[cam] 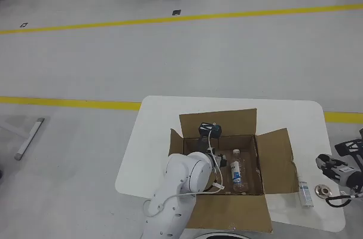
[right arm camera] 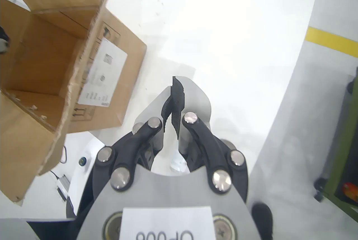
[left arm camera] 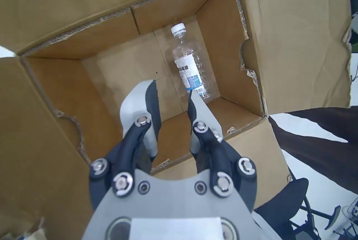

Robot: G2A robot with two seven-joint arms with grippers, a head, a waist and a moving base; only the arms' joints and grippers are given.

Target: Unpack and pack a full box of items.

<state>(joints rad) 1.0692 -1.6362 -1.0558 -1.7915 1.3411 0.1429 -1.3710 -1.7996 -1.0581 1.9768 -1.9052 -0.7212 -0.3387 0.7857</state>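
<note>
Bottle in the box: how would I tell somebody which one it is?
Find the white table, then the open cardboard box on it. On the box's floor lies a clear bottle with a white cap and a blue-and-white label. The other bottle lies outside the box, on the table.

Barely legible: bottle (left arm camera: 183, 49) past the left fingers (left arm camera: 151, 101) has a blue-white label (left arm camera: 190, 74) with characters; box (right arm camera: 42, 56) beside the right fingers (right arm camera: 174, 104) has a white printed sticker (right arm camera: 102, 76).

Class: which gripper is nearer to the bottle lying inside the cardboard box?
Left. The left gripper hangs open over the box, close to the bottle on its floor. The right gripper is shut, outside the box, over the table.
</note>
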